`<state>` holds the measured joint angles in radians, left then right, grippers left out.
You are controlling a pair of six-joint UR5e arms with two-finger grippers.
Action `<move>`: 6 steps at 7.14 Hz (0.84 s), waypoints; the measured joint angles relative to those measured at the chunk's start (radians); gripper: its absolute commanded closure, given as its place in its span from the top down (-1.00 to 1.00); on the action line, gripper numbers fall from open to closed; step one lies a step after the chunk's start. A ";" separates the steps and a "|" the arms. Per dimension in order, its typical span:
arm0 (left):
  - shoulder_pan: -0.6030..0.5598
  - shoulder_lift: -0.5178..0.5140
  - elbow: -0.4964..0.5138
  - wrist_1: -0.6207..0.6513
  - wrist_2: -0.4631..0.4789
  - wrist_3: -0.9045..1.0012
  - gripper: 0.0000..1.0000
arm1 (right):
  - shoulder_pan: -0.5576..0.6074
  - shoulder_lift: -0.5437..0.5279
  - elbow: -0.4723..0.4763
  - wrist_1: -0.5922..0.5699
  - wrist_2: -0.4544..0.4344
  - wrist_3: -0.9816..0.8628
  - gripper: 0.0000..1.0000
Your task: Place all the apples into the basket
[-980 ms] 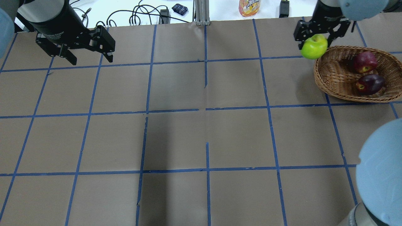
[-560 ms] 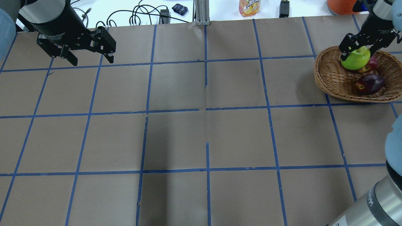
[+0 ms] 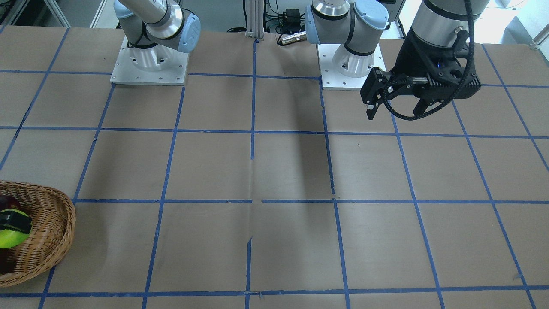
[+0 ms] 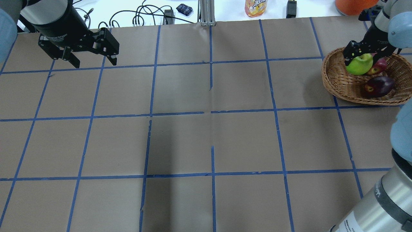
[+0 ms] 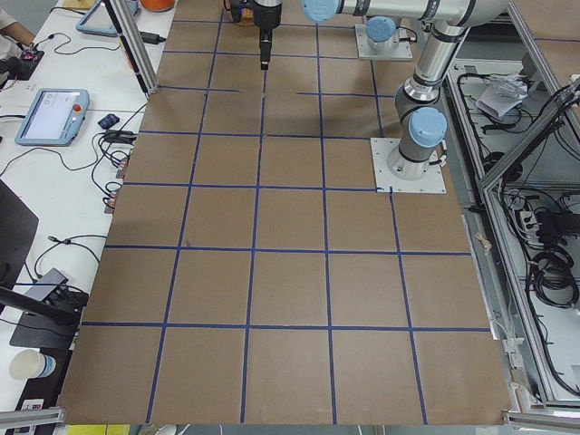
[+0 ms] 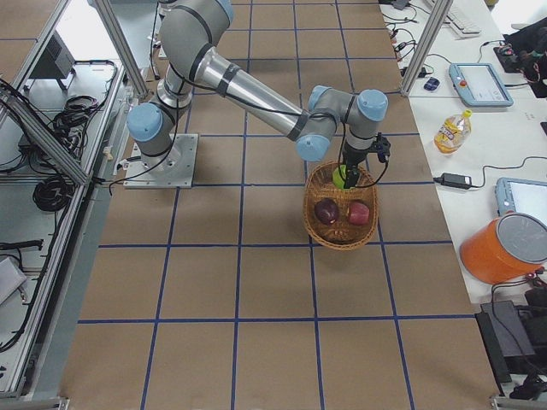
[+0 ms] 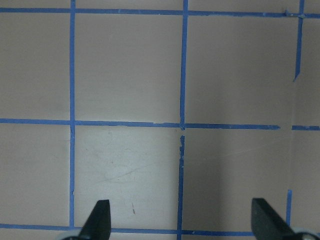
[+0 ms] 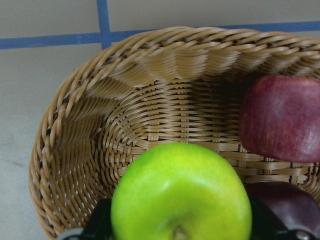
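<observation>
Opening around the green apple (image 4: 359, 66), the right gripper (image 4: 360, 61) hangs over the left end of the basket (image 4: 331, 84), upper right of the overhead frame. The apple's stem dimple points up at the gripper. The basket's long axis runs left-right there. The red apple (image 4: 381, 63) is half hidden behind the green one, and the maroon apple (image 4: 379, 85) lies just below it, both inside. Can't tell if the green one touches the wicker. The left gripper (image 4: 94, 61), upper left, is spread wide and empty above the surface (image 4: 206, 138).
</observation>
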<state>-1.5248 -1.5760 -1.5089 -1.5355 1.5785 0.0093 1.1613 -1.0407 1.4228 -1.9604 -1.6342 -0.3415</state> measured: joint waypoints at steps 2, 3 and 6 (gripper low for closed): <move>0.000 0.002 -0.002 0.000 0.000 0.000 1.00 | 0.000 -0.011 -0.005 0.030 -0.008 0.016 1.00; 0.000 0.003 -0.004 0.000 0.000 0.000 1.00 | 0.003 -0.041 -0.015 0.074 -0.007 0.025 1.00; 0.000 0.005 0.002 -0.006 0.000 0.000 1.00 | 0.089 -0.260 -0.028 0.310 0.032 0.136 1.00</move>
<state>-1.5248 -1.5706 -1.5070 -1.5419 1.5784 0.0092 1.2499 -1.3006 1.3949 -1.6504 -1.6021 -0.2056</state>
